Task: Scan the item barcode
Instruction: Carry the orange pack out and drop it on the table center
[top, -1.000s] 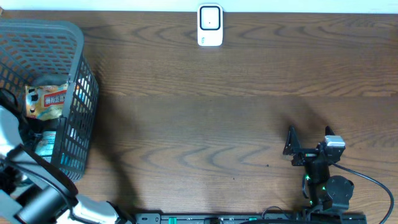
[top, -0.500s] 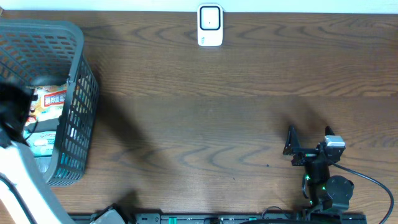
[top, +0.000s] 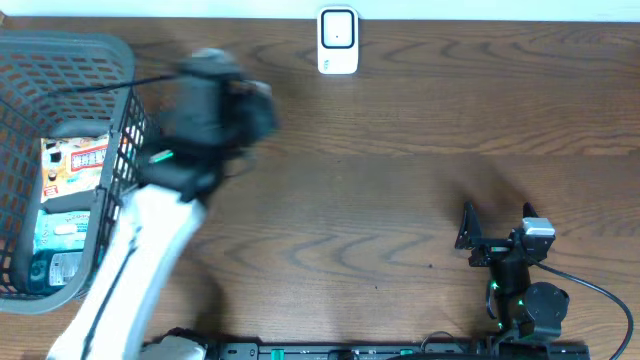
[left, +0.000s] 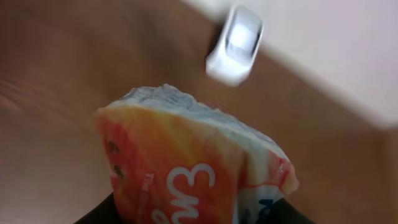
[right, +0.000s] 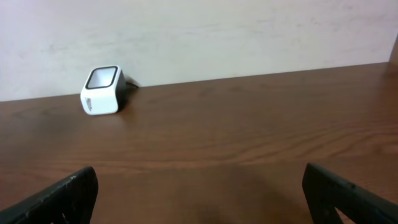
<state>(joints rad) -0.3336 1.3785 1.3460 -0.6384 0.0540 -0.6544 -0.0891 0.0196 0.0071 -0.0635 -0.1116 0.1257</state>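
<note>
Overhead: the left tool (top: 240, 108), a blur above the worktop (top: 400, 200) between the mesh basket (top: 125, 150) and the barcode scanner (top: 338, 42), hangs clear of the basket, presumably so its load can face the scanner. The right tool (top: 497, 232) sits parked near the front edge, fingers spread wide, out of the way.

Left wrist: the tool is clamped on an orange-and-white snack packet (left: 193, 168), with the scanner beyond it; no barcode shows.

Right wrist: spread fingers frame bare wood, the scanner far off by the wall (right: 249, 37).
</note>
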